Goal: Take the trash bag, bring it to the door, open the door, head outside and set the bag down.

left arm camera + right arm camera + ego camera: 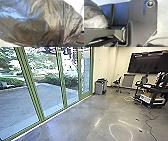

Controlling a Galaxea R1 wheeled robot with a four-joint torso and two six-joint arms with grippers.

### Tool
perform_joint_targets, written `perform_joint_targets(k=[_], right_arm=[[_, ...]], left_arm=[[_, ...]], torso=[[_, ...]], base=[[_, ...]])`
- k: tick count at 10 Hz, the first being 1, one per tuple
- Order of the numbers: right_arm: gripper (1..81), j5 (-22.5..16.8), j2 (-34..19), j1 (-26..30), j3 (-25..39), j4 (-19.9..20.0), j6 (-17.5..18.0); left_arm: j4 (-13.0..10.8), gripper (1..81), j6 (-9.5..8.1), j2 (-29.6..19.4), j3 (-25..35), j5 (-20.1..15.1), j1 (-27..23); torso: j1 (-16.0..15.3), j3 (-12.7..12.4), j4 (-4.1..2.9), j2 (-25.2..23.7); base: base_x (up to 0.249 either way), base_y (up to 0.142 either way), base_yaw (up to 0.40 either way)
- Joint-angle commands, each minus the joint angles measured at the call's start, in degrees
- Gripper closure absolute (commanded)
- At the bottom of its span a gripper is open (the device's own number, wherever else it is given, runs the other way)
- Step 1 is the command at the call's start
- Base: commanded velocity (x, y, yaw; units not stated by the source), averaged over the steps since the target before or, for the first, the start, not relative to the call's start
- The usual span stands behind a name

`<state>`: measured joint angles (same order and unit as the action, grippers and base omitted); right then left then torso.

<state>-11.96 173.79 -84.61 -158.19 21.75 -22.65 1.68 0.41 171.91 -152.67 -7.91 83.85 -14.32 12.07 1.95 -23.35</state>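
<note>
The trash bag (37,25) was large in front of the left wrist camera, dark, shiny and translucent, its thin plastic stretched and creased with bluish and tan glints. In the right wrist view, its crumpled plastic was near the robot's own dark base plate, with a paler, whitish bulge low on it. I could not tell whether the left end effector was open, closed or gripping the bag, and the same went for the right end effector. The robot stood indoors on a smooth grey floor (75,119) streaked with light. Along the left ran a glass wall with green frames (63,79); past it lay a paved yard (50,94), with green shrubs (47,79) at its far side. Near the far end of the glass, against the pale wall (101,62), stood a grey bin (99,87) with a dark top. To its right was a dark chair (117,81), then an upright grey panel (128,80), and a wide black screen (148,63) hung on the wall above. At the far right stood a dark surface (156,90) with equipment on it, above what was probably a white box (145,98). A thin dark cable (149,124) wound across the floor on the right.
</note>
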Motion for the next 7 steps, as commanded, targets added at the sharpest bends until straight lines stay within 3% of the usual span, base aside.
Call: perform_joint_targets(k=[1,7], right_arm=[[1.0,-4.5,-0.1,2.7,0.0,0.0,0.0],[1.0,-4.4,0.0,2.6,0.0,0.0,-0.1]], left_arm=[[-0.2,81.1,0.55,0.0,0.2,-3.9,-2.8],[-0.3,81.1,0.47,0.0,0.2,-3.9,-2.8]], torso=[[0.0,0.0,0.0,0.0],[0.0,0.0,0.0,0.0]], base=[[0.133,0.0,0.0],[0.133,0.0,0.0]])
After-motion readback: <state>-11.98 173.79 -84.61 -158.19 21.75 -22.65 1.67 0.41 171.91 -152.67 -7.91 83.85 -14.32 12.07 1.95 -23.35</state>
